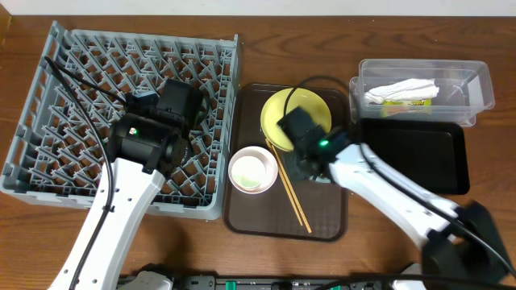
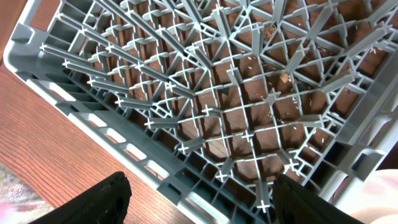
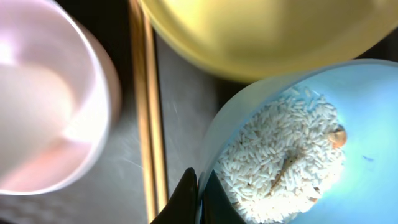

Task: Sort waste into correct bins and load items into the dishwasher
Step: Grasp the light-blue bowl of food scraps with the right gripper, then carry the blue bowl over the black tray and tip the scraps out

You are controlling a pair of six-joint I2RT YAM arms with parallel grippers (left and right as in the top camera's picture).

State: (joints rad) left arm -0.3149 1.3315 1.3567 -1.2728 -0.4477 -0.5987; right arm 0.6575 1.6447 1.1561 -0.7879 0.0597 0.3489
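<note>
My right gripper [image 3: 198, 198] is shut on the rim of the light blue bowl [image 3: 357, 118], one finger inside and one outside. Loose white rice [image 3: 280, 162] lies in a heap in that bowl. The yellow plate [image 3: 261, 31] sits just beyond it, and the wooden chopsticks [image 3: 146, 112] lie beside it on the brown tray. From overhead, the right gripper [image 1: 310, 157] covers the blue bowl. The white bowl [image 1: 254, 171] stands left of the chopsticks [image 1: 290, 193]. My left gripper [image 2: 199, 190] is open and empty above the grey dish rack [image 2: 155, 168].
The clear box [image 1: 476, 80] at the back right holds the crumpled napkin [image 1: 401, 89] and the wrapper [image 1: 403, 102]. The black tray [image 1: 411, 153] lies in front of it. The brown tray [image 1: 286, 221] sits between the dish rack [image 1: 48, 121] and these bins.
</note>
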